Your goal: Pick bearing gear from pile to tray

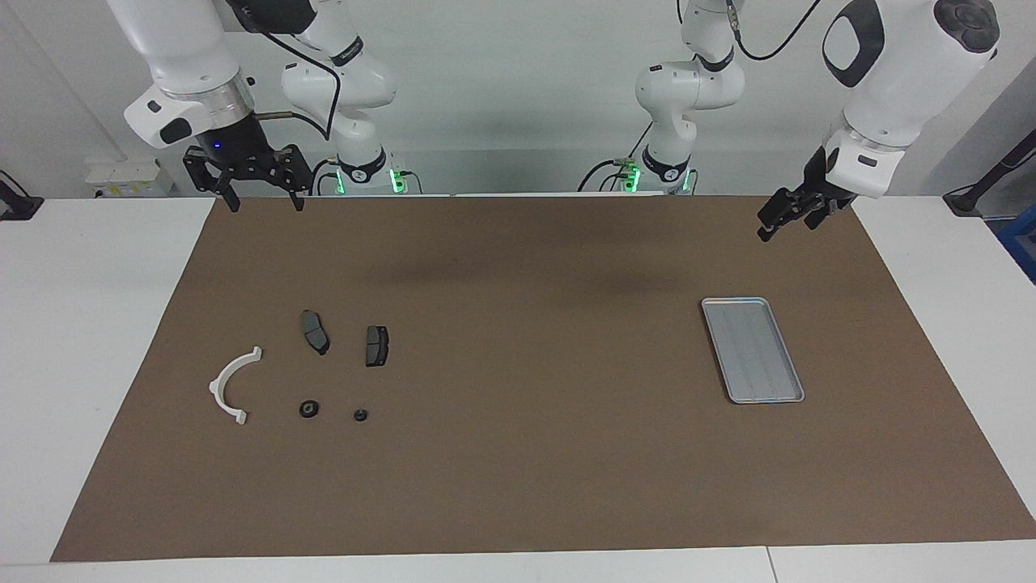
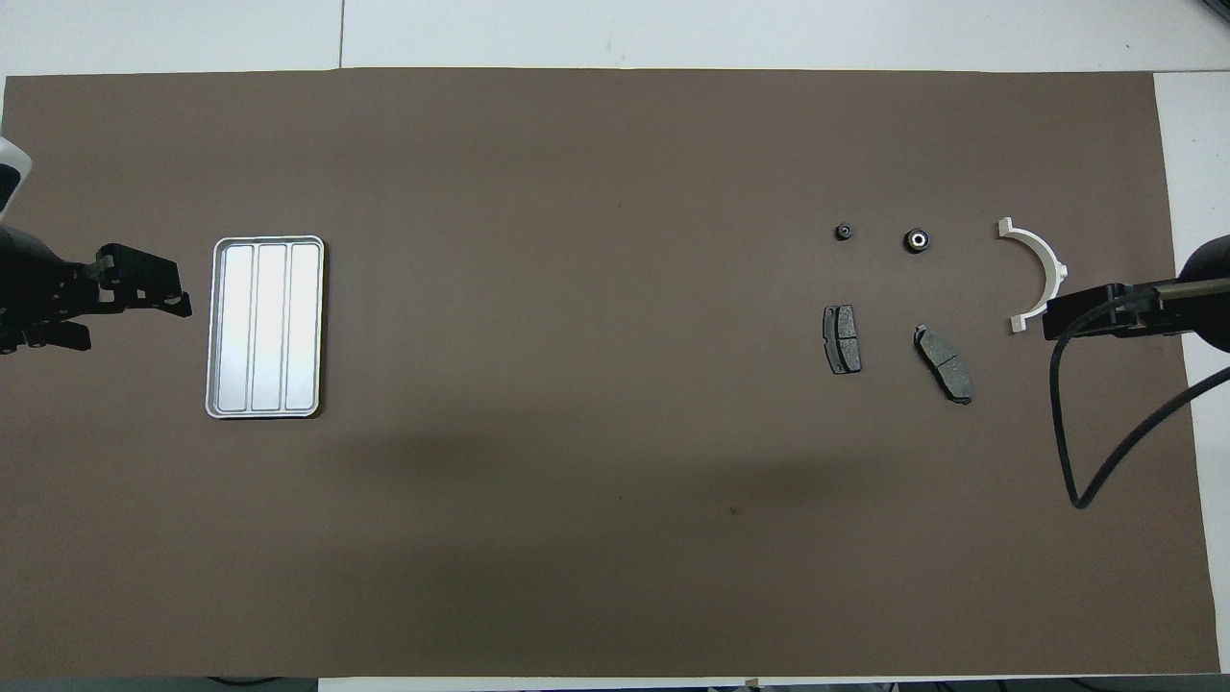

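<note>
- Right gripper (image 1: 261, 197) – hangs in the air over the brown mat, at the right arm's end of the worktop (image 1: 89, 324); its fingers stand apart and hold nothing.
- White curved arc piece (image 1: 233, 384) – lies on the mat, the part of the pile closest to the right arm's end of the worktop.
- Pile – loose parts spread apart on the mat, none touching another.
- Two dark grey brake pads – one (image 1: 315, 331) at about two o'clock from the arc in the facing view, the other (image 1: 376, 346) just beside it toward the mat's middle; both lie nearer to the robots than the round pieces.
- Larger black round piece (image 1: 309, 409) – the bearing gear by its pale centre in the overhead view (image 2: 918, 239); it sits at about four o'clock from the arc in the facing view.
- Smaller black round piece (image 1: 361, 415) – beside the larger one, toward the mat's middle.
- Tray (image 1: 732, 309) – silver-grey, ribbed lengthwise, flat on the mat toward the left arm's end, well apart from the pile.
- Left gripper (image 1: 789, 214) – in the air at about one o'clock from the tray in the facing view, over the mat; its fingers are spread with nothing between them.
</note>
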